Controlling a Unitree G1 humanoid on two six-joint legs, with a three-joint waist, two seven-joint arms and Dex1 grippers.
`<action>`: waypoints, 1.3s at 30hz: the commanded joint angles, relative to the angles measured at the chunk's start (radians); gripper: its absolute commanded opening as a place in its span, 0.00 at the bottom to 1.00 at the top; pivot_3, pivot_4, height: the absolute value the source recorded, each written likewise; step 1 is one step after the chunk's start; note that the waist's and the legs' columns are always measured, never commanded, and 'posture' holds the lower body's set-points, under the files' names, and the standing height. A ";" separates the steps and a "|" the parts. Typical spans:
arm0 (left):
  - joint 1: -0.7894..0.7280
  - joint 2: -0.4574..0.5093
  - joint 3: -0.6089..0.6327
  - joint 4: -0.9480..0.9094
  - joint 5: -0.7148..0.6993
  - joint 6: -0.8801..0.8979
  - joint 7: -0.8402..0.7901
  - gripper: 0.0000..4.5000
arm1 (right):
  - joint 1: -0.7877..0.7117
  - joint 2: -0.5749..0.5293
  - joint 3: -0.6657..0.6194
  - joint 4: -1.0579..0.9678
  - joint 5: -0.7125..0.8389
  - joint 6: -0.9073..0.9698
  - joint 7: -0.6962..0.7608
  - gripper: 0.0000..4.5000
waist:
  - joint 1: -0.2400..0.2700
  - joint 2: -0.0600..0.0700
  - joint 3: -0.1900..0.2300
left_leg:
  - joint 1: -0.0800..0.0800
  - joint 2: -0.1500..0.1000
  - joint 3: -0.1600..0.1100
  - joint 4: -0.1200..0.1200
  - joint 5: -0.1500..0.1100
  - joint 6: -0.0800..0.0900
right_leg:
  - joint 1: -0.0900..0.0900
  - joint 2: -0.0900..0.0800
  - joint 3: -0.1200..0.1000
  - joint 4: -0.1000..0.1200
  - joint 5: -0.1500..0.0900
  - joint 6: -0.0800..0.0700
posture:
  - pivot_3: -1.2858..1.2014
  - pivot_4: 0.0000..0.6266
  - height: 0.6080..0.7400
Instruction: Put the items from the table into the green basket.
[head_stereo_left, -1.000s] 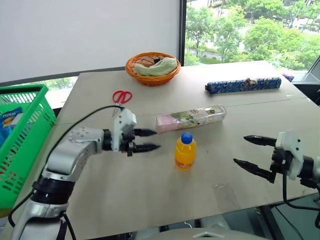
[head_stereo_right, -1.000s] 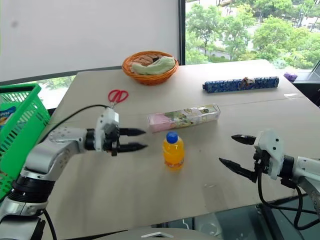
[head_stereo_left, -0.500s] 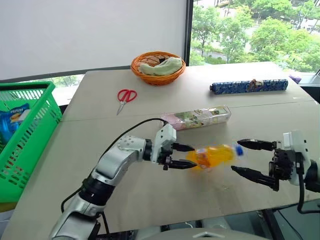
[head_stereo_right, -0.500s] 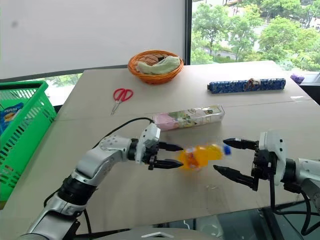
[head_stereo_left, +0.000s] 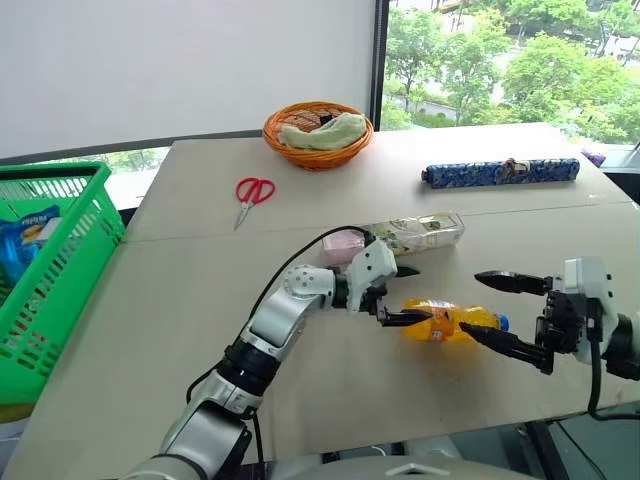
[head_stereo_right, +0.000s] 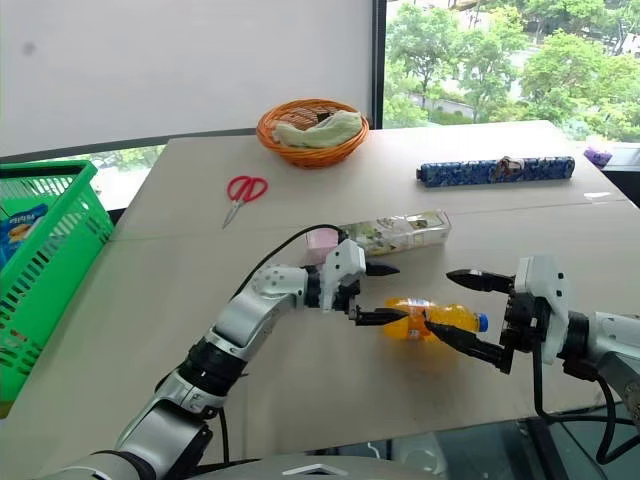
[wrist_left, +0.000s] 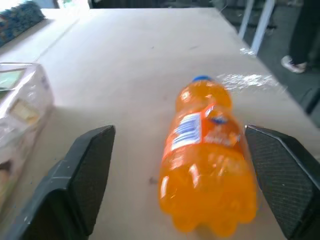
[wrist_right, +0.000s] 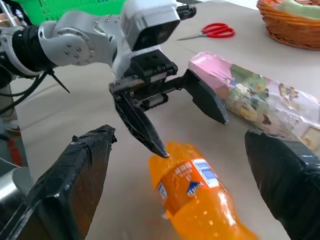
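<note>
Bottle (head_stereo_left: 448, 321): lying flat on table (head_stereo_left: 200, 300), base toward spread left fingers (head_stereo_left: 395, 270), cap toward spread, empty right fingers (head_stereo_left: 500, 282).

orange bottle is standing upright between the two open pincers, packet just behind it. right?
Not upright: the orange bottle lies on its side on the table, blue cap toward the right pincer, as the left eye view shows. It does sit between the open left pincer and the right one, the packet just behind.
</note>
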 joint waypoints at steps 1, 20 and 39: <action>-0.026 0.038 -0.068 -0.033 0.011 0.053 -0.076 0.97 | 0.019 0.006 -0.049 -0.031 0.007 -0.012 -0.009 1.00 | -0.007 0.001 -0.001 | 0.000 0.000 0.000 0.000 0.000 0.000 | 0.000 0.000 0.000 0.000 0.000 0.000 | 0.36 0.00 1.00; -0.057 -0.085 -0.070 0.138 0.102 -0.062 0.023 0.97 | 0.214 -0.007 -0.109 -0.047 -0.098 0.047 -0.049 1.00 | -0.059 0.004 -0.003 | 0.000 0.000 0.000 0.001 -0.002 0.003 | 0.001 0.000 0.000 0.000 0.000 0.001 | 0.33 0.00 1.00; 0.049 0.093 0.247 0.018 -0.106 0.026 0.024 0.65 | 0.105 0.032 -0.028 -0.009 -0.104 0.006 -0.028 1.00 | -0.109 0.004 -0.003 | 0.004 0.001 -0.002 0.001 -0.001 0.002 | 0.001 0.007 0.007 0.002 0.000 0.001 | 0.35 0.00 1.00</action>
